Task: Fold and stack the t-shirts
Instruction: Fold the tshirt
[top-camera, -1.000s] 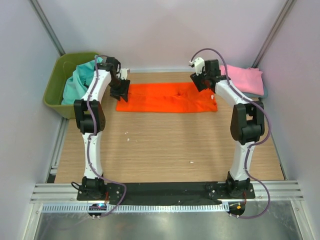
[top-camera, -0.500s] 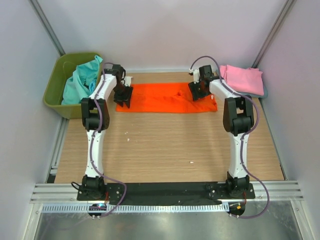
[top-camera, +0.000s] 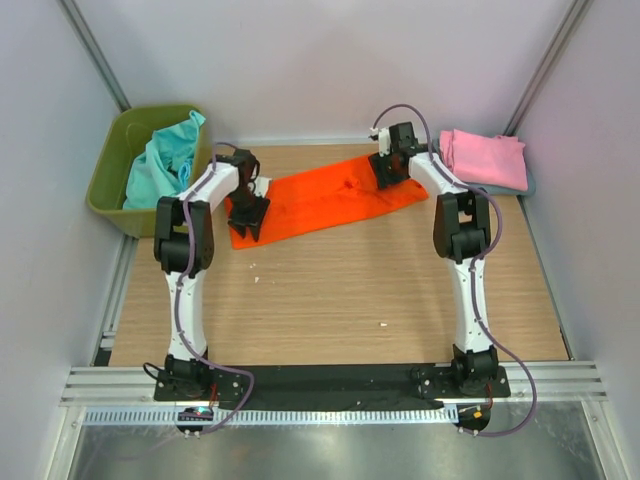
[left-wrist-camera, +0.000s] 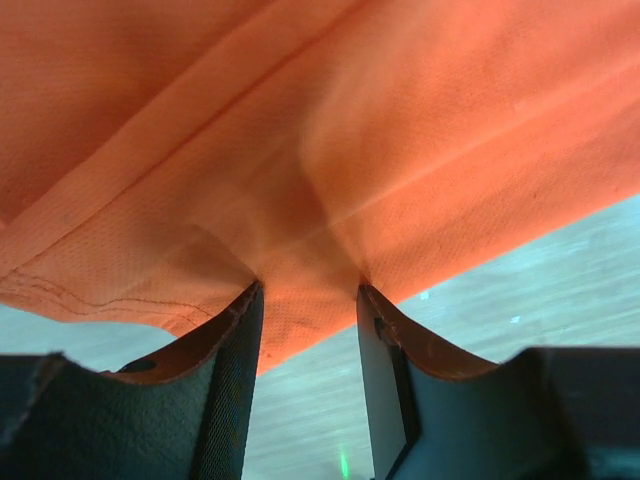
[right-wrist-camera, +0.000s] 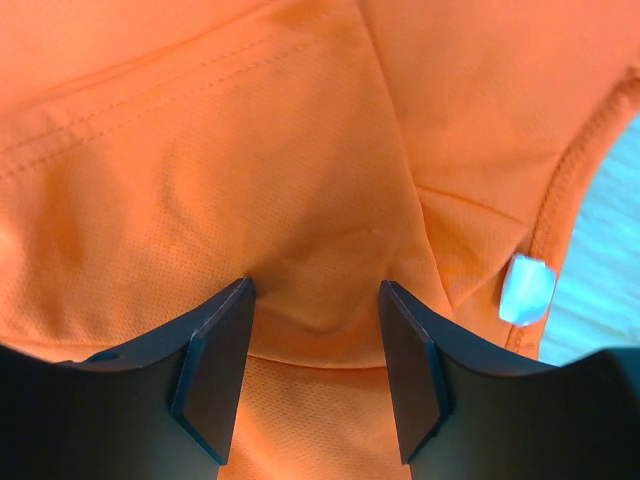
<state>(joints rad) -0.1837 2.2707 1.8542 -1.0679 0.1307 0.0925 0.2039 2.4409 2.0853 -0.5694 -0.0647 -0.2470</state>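
The orange t-shirt (top-camera: 325, 197) is spread in a long, folded strip on the wooden table (top-camera: 330, 300). It lies at a slant, its left end closer to the arm bases than its right end.

The left gripper (top-camera: 248, 222) is placed at the left end of the orange t-shirt. In the left wrist view its jaws are brought narrow, and the orange cloth is pressed under them, with creases running into the gap. The right gripper (top-camera: 385, 175) is placed on the far edge of the orange t-shirt, near its right end. Its jaws are part open on the cloth, which lies between them. A small white label (right-wrist-camera: 527, 288) is seen on the hem just beside this gripper.

To the right of the orange t-shirt, apart from it, a folded pink t-shirt (top-camera: 487, 160) is laid at the table edge. To the left of the orange t-shirt, an olive-green bin (top-camera: 105, 175) is set beside the table, and crumpled teal t-shirts (top-camera: 160, 165) are heaped inside it.
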